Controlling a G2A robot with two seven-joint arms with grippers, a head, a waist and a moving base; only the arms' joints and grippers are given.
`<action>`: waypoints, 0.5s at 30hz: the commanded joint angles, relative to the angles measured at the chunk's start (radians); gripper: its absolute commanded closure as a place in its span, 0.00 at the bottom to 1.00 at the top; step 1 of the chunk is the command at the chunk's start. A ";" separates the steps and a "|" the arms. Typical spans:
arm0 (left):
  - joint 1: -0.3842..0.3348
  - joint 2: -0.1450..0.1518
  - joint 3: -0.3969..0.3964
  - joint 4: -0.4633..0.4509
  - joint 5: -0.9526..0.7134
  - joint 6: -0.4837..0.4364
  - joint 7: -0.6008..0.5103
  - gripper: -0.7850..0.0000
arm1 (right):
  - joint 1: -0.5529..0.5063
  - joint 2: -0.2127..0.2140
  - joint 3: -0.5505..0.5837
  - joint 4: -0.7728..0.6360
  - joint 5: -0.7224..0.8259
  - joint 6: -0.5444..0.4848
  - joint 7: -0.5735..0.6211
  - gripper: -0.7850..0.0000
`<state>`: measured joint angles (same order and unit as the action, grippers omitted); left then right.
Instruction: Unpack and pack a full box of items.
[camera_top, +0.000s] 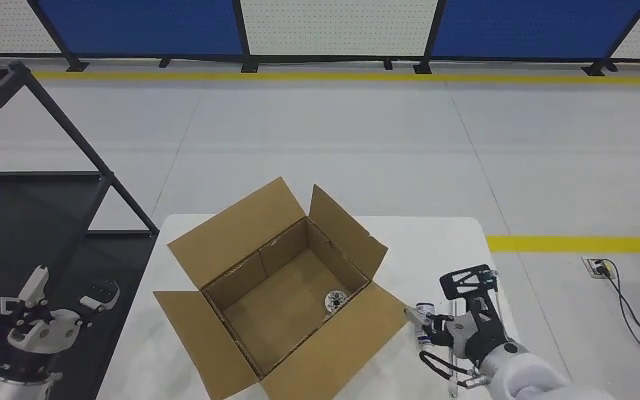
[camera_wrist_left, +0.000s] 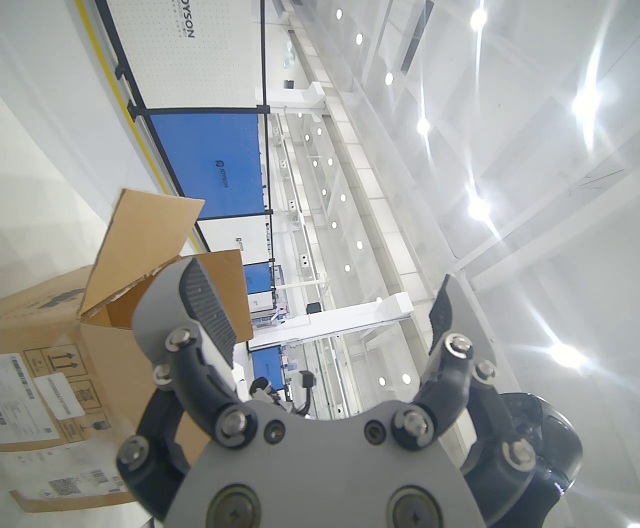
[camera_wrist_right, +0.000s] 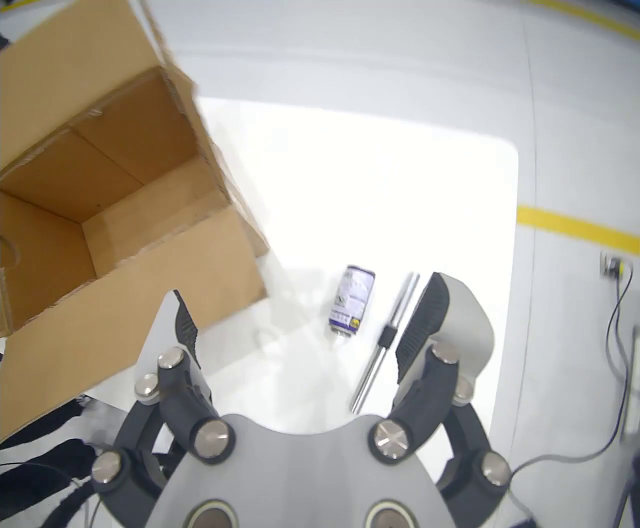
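Left end effector (camera_wrist_left: 320, 280) gapes empty beside the cardboard box (camera_wrist_left: 45, 320)

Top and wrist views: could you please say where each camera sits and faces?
Top view: above the arms, looking down on box and table; both arms show.
Left wrist view: beside the box, facing the ceiling; left gripper open.
Right wrist view: above the table, facing can and rod; right gripper open.
All show the box.

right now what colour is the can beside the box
Mostly white with purple ends; the can shows best in the right wrist view.
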<state>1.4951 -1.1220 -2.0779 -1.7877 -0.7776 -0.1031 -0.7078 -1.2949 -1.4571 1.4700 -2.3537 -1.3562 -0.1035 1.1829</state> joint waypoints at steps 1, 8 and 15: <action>0.003 0.001 0.003 -0.007 0.003 0.002 -0.007 0.00 | 0.058 0.001 -0.077 0.004 -0.032 -0.045 0.025 0.00; 0.030 -0.001 0.004 -0.009 -0.011 -0.018 -0.023 0.00 | 0.316 -0.016 -0.381 0.115 -0.102 -0.101 0.234 0.00; 0.061 -0.003 -0.004 -0.002 -0.044 -0.033 -0.049 0.00 | 0.595 -0.069 -0.547 0.408 -0.008 0.023 0.338 0.00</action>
<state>1.5519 -1.1249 -2.0828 -1.7882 -0.8184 -0.1340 -0.7542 -0.7500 -1.5178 0.9348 -2.0039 -1.3856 -0.1138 1.5158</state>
